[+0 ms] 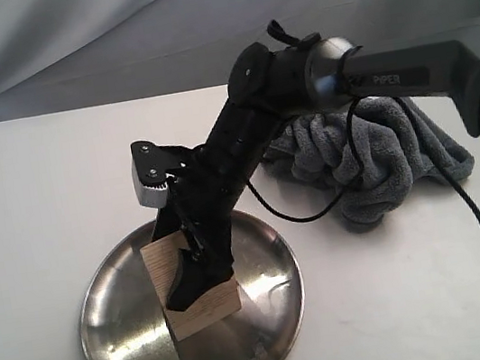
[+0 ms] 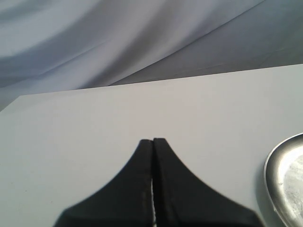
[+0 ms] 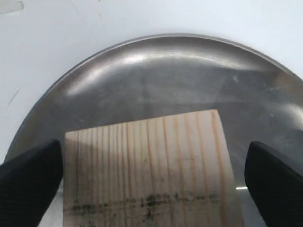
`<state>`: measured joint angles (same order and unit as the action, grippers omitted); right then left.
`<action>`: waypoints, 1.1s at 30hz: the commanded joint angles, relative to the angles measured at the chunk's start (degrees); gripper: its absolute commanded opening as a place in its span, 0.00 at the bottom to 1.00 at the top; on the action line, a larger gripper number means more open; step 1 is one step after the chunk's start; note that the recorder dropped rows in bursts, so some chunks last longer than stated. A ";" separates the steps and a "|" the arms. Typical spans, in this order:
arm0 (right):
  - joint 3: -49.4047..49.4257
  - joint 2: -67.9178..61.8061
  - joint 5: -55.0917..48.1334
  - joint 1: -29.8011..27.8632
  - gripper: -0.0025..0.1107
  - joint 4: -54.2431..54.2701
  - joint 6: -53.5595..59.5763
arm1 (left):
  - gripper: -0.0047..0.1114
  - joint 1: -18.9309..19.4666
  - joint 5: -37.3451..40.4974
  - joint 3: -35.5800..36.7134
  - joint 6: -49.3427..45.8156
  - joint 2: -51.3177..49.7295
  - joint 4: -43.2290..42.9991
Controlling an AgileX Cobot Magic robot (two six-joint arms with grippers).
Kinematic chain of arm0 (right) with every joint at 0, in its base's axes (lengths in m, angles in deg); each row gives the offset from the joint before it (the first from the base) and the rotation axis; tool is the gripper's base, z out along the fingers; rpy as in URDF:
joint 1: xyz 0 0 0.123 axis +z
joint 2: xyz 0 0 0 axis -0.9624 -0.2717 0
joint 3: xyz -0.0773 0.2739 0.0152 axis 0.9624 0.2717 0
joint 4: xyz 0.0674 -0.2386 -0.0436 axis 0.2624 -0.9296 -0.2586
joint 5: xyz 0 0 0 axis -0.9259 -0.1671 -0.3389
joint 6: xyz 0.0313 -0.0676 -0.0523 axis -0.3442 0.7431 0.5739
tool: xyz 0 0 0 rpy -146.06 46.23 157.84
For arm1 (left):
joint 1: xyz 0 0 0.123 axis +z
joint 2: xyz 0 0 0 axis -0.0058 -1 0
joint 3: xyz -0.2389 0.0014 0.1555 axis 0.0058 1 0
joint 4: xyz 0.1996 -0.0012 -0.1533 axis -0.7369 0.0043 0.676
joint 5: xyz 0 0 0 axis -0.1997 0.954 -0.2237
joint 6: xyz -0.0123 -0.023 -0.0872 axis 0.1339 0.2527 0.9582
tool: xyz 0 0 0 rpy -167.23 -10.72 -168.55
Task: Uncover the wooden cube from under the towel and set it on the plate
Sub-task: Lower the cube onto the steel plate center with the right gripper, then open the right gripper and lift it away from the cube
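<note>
Resting on the plate [image 1: 267, 262], the wooden cube [image 3: 151, 161] sits between the right gripper's [image 3: 152, 184] wide-spread jaws, apparently let go. The towel [image 1: 374, 159] lies bunched beside the plate. Only withdrawing seems left. The left gripper [image 2: 152, 142] is closed and empty.

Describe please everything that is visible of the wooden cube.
The wooden cube is light tan, with straight parallel grain lines and a row of dark smudged marks across one face. It rests on the steel plate, inside its rim, partly hidden by the right gripper and apart from the grey towel. The right gripper straddles it with fingers spread on both sides; a gap shows at one finger, contact at the other cannot be told.
</note>
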<state>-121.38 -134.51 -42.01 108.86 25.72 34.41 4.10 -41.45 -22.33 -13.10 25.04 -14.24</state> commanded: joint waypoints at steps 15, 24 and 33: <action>-2.12 9.89 1.45 0.16 0.95 -0.27 -1.55 | 0.04 -0.07 0.04 0.09 0.12 0.24 0.29; -2.12 15.61 -3.18 -0.34 0.95 -4.62 -11.40 | 0.04 -0.07 0.04 0.09 0.12 0.24 0.29; -2.12 20.73 -1.69 -7.78 0.88 -4.41 -18.76 | 0.04 -0.07 0.04 0.09 0.18 0.24 0.29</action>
<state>-123.13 -115.84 -44.28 104.29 19.13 17.43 4.10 -41.45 -22.33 -13.10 25.04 -14.24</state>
